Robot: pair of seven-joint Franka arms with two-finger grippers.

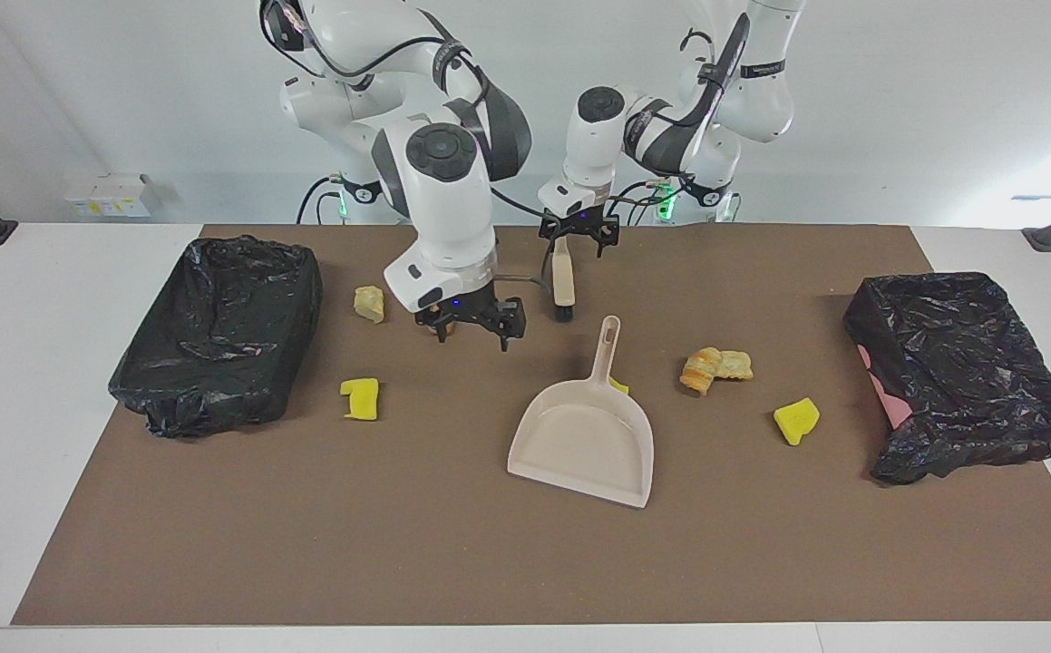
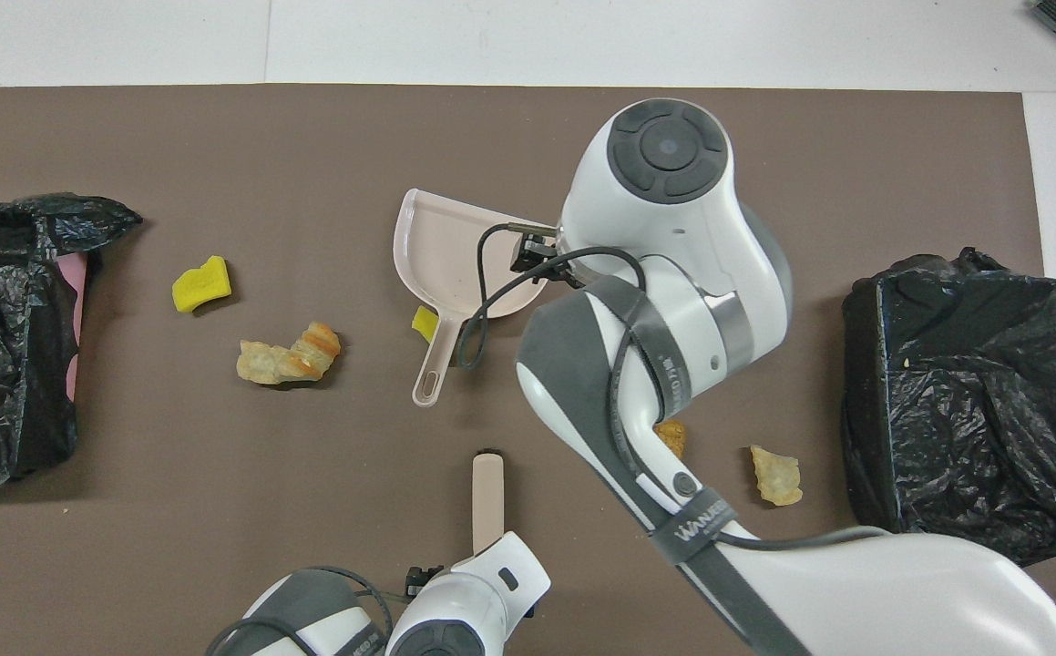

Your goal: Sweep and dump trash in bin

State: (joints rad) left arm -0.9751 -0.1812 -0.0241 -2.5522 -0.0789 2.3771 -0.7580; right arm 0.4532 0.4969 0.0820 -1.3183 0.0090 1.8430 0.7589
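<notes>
The trash lies scattered on the brown mat: yellow sponge chunks, a small yellow bit by the dustpan handle, a tan lump and a bread lump. An orange-brown lump peeks out from under the right arm. The beige dustpan rests mid-mat. Nearer the robots lies the beige brush. My left gripper hangs open over the brush handle's upper end. My right gripper is open, high over the dustpan. One bin sits at the right arm's end.
A second black-bagged bin stands at the left arm's end of the table, with pink showing under the bag. The brown mat covers most of the white table. In the overhead view the right arm hides part of the dustpan.
</notes>
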